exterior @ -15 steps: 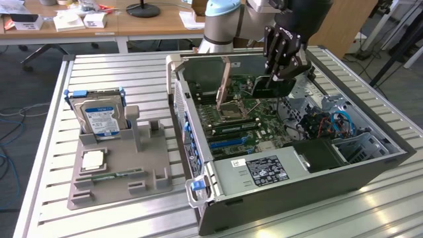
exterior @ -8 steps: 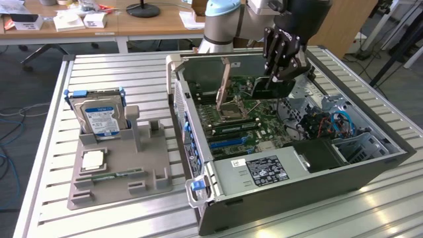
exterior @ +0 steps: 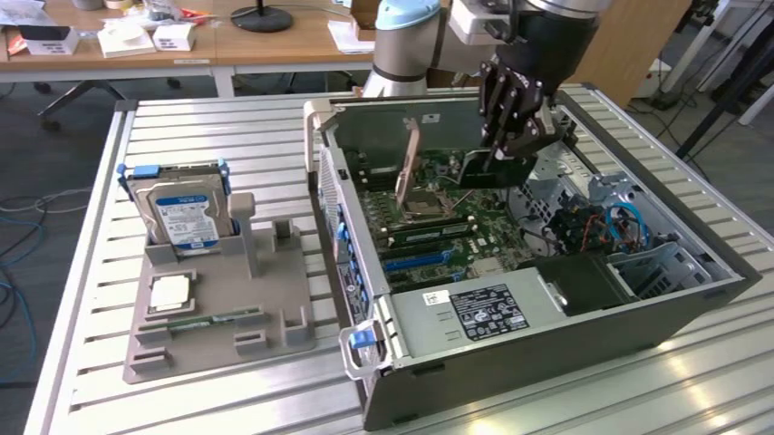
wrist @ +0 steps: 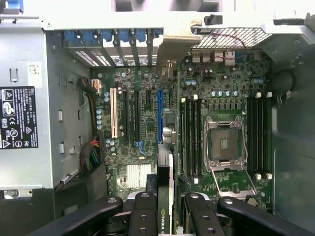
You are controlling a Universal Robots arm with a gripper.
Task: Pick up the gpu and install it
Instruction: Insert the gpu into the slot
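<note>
Pick-up is judged complete. The jaws are clamped on the gpu (wrist: 165,182), which is held edge-on inside the open computer case (exterior: 545,362) toward the surface's (exterior: 677,390) edge at the exterior view's right. The card hangs above the motherboard (wrist: 142,113), roughly in line with the blue slot (wrist: 160,115), and appears unseated. Installation is outstanding.

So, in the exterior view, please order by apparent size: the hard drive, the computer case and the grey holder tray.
Largest to smallest:
computer case
grey holder tray
hard drive
The differences are plain, so nearness changes nothing.
</note>
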